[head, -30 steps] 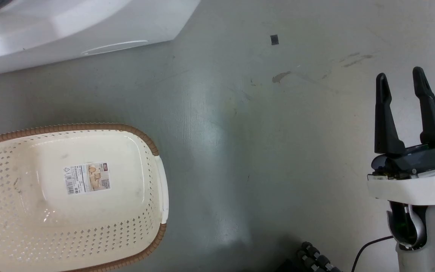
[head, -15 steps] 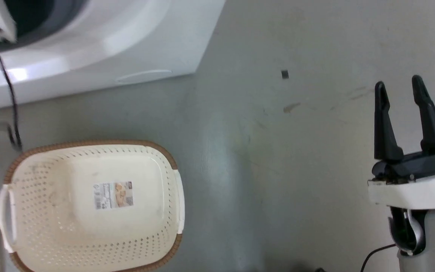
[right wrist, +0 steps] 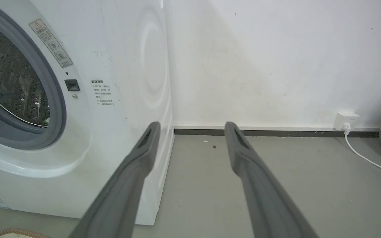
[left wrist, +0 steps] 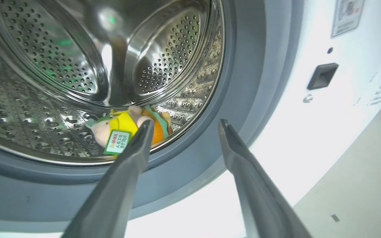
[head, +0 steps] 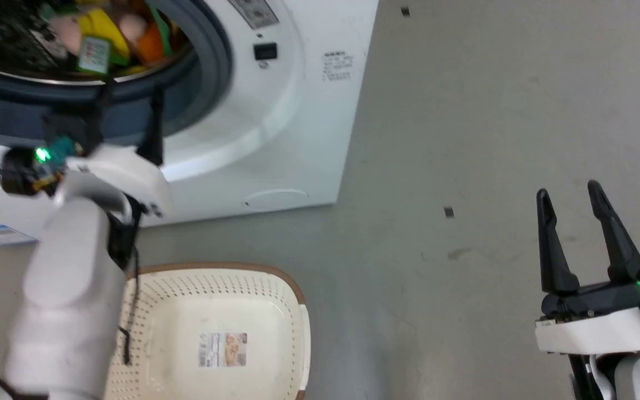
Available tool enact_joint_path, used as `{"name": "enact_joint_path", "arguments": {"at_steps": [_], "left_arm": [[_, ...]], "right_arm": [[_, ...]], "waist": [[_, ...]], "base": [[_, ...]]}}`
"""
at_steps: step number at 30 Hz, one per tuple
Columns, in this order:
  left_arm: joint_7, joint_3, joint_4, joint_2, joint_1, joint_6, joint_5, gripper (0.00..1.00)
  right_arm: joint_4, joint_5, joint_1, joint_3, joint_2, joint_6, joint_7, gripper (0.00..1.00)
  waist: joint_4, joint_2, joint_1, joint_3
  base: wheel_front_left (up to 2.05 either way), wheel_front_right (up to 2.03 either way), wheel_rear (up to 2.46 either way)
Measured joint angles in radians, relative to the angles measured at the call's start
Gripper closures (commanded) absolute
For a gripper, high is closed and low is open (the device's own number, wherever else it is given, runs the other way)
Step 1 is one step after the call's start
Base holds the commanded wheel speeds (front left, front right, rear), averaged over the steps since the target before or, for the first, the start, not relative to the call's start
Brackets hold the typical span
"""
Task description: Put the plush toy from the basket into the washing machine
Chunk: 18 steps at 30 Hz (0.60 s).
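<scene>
Head view cuts off the washing machine at the top edge, and the pale left forearm hides part of the basket, whose bottom label is too blurred to read. Left wrist view is clearer: the plush toy lies inside the steel drum near its front lip, its green-white tag printed in characters too small to make out, while the left claw gapes wide and empty at the porthole. Right wrist view shows the right claw likewise spread, holding nothing, above the floor beside the machine's unreadable stickers.
</scene>
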Motion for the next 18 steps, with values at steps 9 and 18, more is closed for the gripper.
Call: {"name": "enact_joint_path", "arguments": {"at_steps": [9, 18], "left_arm": [[-0.002, 0.017, -0.338, -0.099, 0.333, 0.063, -0.008, 0.00], [-0.002, -0.016, -0.510, -0.162, 0.593, 0.097, 0.038, 0.00]], "right_arm": [[-0.001, -0.014, 0.058, -0.012, 0.000, 0.000, 0.000, 0.00], [0.001, -0.009, 0.123, -0.028, 0.000, 0.000, 0.000, 0.00]], "waist": [[0.068, 0.0000, 0.0000, -0.128], [0.119, 0.0000, -0.0001, -0.206]], "base": [[0.00, 0.00, 0.00], [0.00, 0.00, 0.00]]}}
